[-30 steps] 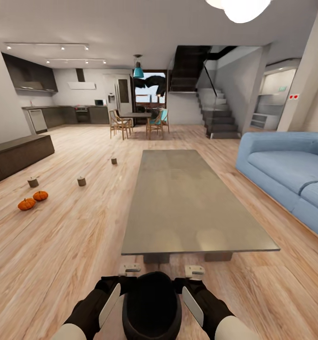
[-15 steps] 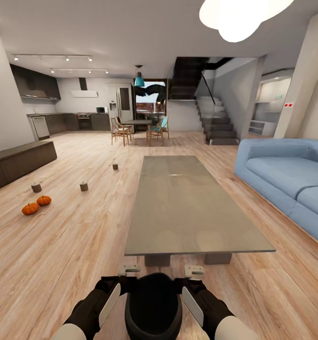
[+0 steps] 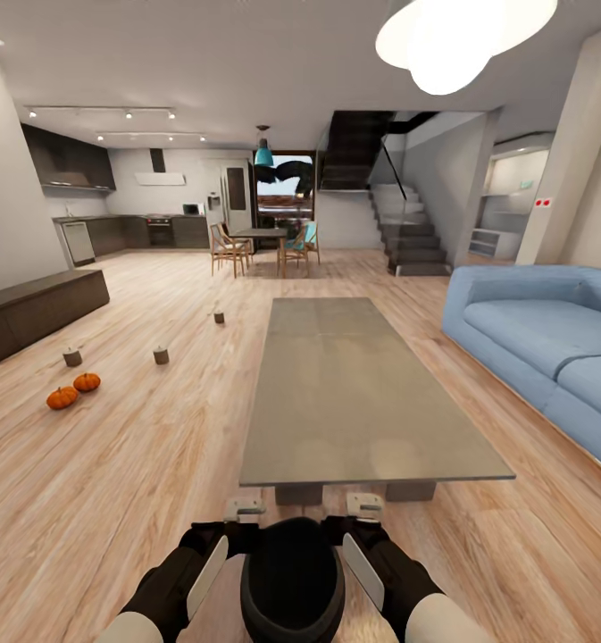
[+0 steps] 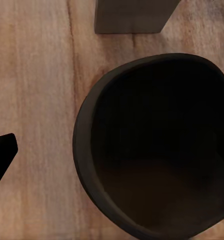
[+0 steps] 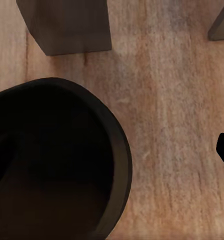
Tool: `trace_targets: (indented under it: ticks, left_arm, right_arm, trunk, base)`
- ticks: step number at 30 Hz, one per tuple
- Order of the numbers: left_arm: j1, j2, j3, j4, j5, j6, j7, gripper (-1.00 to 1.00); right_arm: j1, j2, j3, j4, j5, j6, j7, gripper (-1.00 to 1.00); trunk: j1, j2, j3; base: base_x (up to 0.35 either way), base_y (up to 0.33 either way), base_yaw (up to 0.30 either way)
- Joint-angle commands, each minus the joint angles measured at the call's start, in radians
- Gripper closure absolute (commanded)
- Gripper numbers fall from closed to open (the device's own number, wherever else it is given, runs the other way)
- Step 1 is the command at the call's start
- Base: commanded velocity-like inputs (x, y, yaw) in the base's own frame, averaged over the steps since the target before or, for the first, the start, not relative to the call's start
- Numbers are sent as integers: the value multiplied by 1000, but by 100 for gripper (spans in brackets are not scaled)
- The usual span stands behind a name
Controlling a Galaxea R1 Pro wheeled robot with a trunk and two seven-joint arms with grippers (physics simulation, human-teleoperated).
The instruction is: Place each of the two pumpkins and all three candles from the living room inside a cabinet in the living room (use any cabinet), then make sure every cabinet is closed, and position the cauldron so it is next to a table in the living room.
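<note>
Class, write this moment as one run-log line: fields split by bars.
phase: cauldron between both grippers, by table end | pumpkins and candles on floor | cabinet shut

The cauldron [image 3: 292, 576] sits on the floor [image 3: 121, 482] between the left pincer [image 3: 212, 561] and the right pincer [image 3: 364, 555], just in front of the table [image 3: 354, 393]. The sofa [image 3: 550, 344] is to the table's right. Left of the table, two pumpkins [image 3: 74, 390] lie side by side on the floor, with three candles [image 3: 161, 355] spread behind them. The cabinet [image 3: 32, 313] stands farther left.
</note>
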Motion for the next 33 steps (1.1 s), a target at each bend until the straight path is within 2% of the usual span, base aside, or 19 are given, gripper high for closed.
trace_targets:
  ticks: [1, 10, 14, 18, 23, 28, 33]
  left_arm:
    - [0, 1, -3, -1, 10, 4, 7, -100]
    - [-3, 3, -4, -1, 8, 4, 8, -100]
    - [-6, 16, 15, -1, 7, 11, 9, -100]
    - [-8, 71, 65, 0, 7, 40, 7, -100]
    - [-8, 121, 80, 1, 6, 50, 7, -100]
    - [-8, 140, 85, 20, 8, 50, 10, -100]
    - [-7, 160, 86, 77, 8, 38, 11, -100]
  right_arm:
    - [-1, 0, 2, -1, -7, 4, -8, -100]
    - [-1, -2, 2, -3, -7, 4, -8, -100]
    - [-1, -3, 1, -4, -7, 6, -9, -100]
    - [-1, -3, 0, 0, -6, 6, -9, -100]
    - [-1, -4, -2, 0, -7, -5, -8, -100]
    - [0, -5, -4, 2, -9, -9, -10, -100]
    - [6, -4, -6, 6, -10, -11, -12, -100]
  trunk:
    - [-4, 7, 2]
    - [-39, 70, 30]
    - [-54, 98, 43]
    - [-69, 126, 55]
    - [-88, 161, 71]
    - [-108, 196, 87]
    - [-127, 231, 102]
  base:
    - [-9, 2, 0]
    - [-1, 0, 0]
    - [0, 0, 0]
    - [0, 0, 0]
    - [0, 0, 0]
    - [0, 0, 0]
    - [0, 0, 0]
